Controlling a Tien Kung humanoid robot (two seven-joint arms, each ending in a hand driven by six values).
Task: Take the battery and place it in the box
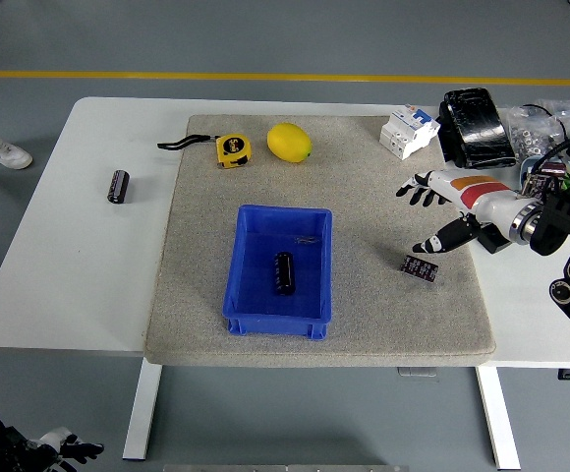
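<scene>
A dark cylindrical battery (282,272) is lying on its side on the floor of the blue plastic box (249,241), roughly in the middle, so by the look of it the placing step is done. The right hand (444,209), white with orange and red bands, is hovering over the right edge of the grey felt mat (197,295), well apart from the box, its black-tipped fingers (413,191) spread and holding nothing. Just below it a small purple circuit board (421,267) is lying untouched. The left hand is not showing over the table at all.

A second dark battery (118,186) is sitting on the bare white table (69,305), off the mat to the left. If that one counts too, the next move is calling for a long reach across the mat; otherwise the arm only needs to settle clear.
</scene>
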